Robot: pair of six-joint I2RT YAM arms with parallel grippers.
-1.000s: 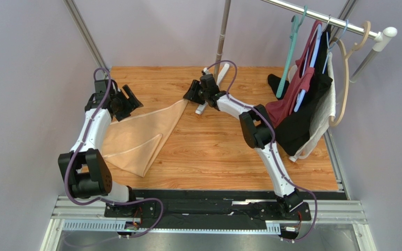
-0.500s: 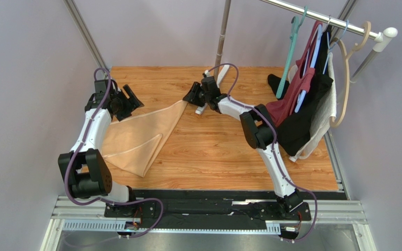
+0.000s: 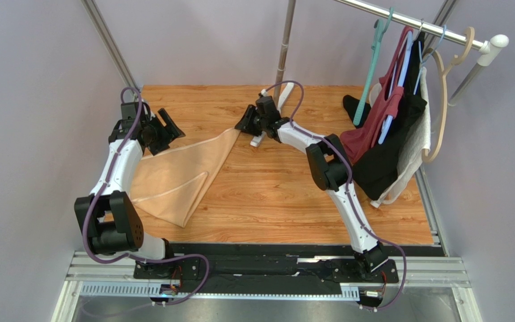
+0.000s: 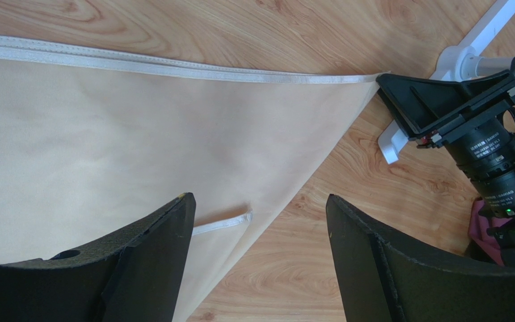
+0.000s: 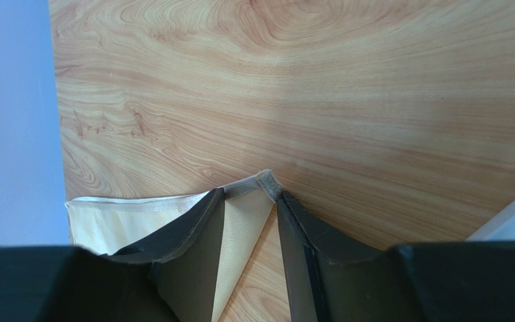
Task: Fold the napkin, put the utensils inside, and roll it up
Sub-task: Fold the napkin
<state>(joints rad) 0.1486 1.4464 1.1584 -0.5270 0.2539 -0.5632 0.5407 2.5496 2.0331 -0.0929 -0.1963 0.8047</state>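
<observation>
The peach napkin lies on the left half of the wooden table, folded over into a rough triangle with a white hem showing. My right gripper sits at its far right corner. In the right wrist view the jaws are narrowly open with the napkin corner flat between them. My left gripper is open and empty over the napkin's far left edge, and its wrist view looks down on the napkin. The spoon is out of view.
The white foot of the metal pole lies just right of my right gripper and shows in the left wrist view. Garments on hangers hang over the table's right side. Bare wood lies between napkin and garments.
My right wrist has shifted very slightly. The napkin and my left arm have not moved.
</observation>
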